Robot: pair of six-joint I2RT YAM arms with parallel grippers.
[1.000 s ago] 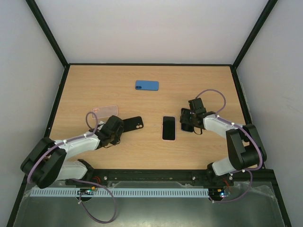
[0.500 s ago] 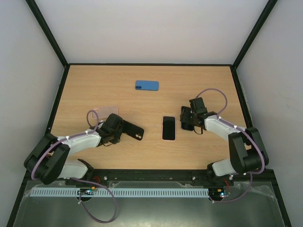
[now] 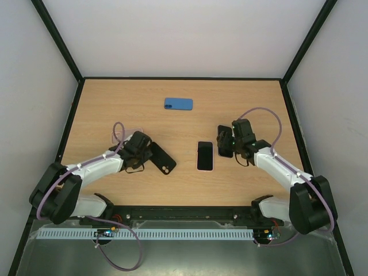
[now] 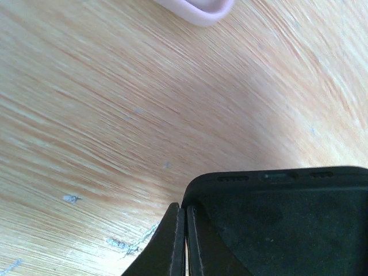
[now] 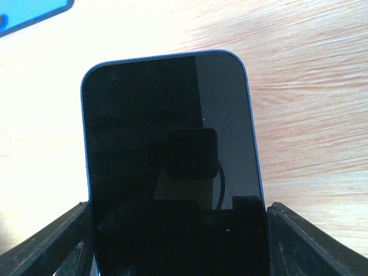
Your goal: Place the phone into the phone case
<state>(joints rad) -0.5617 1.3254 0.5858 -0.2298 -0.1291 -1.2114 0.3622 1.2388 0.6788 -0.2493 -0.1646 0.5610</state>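
My right gripper [image 3: 232, 142] is shut on a dark phone with a blue rim [image 3: 224, 141], its fingers on the phone's two long sides. In the right wrist view the phone [image 5: 172, 149] takes up the middle of the frame, black screen up, between the fingers [image 5: 57, 241]. My left gripper [image 3: 138, 150] is shut on the edge of an empty black phone case [image 3: 161, 158] that lies at an angle left of centre. In the left wrist view the pads [image 4: 175, 241] pinch the black case's wall [image 4: 276, 224] just over the table.
A second phone in a pale pink case [image 3: 205, 155] lies screen up at the table's middle. A blue case [image 3: 178, 103] lies at the back centre and shows in the right wrist view [image 5: 29, 14]. A clear pink case [image 3: 125, 134] lies behind my left gripper.
My left gripper has swung the black case clockwise so its far end points toward the front right. My right gripper has carried the phone a little toward the back.
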